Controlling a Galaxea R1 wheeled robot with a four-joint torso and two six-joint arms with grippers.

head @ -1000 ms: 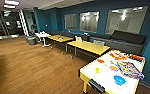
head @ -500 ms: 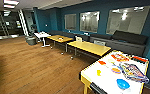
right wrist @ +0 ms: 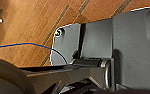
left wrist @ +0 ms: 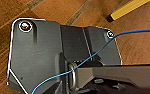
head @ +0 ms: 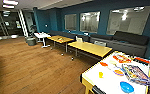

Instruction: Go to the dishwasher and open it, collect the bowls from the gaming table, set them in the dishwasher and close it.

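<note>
A lounge with dark teal walls and a wooden plank floor (head: 28, 65), seen from high on the robot. At the far left, glass doors (head: 3, 23) reflect ceiling lights. Moving right, a small white table (head: 42, 35) stands near the back wall, with a grey round stool (head: 31, 41) just beside it. Next come two plain yellow-wood tables (head: 89, 48) set in a row, one behind the other, in front of a long dark sofa (head: 121, 40) that runs along the wall under large windows (head: 128, 20).

At the lower right stands the gaming table (head: 101, 82), glossy white on top with yellow edges. On it, from left to right, sit a small yellow object (head: 100, 74), a red bowl (head: 103, 64), an orange bowl (head: 118, 72) and, nearest the camera, a blue bowl (head: 126, 87). A flat colourful box (head: 136, 74) lies just beside the orange bowl, and further red and orange items, too blurred to identify, rest toward the table's far end.

Both wrist views look down on the wooden floor past the robot's own dark plate, with a thin blue cable (left wrist: 91, 56) crossing each. A yellow table leg (left wrist: 128, 10) shows in the left wrist view. Whether either gripper's fingers are apart or together cannot be told.
</note>
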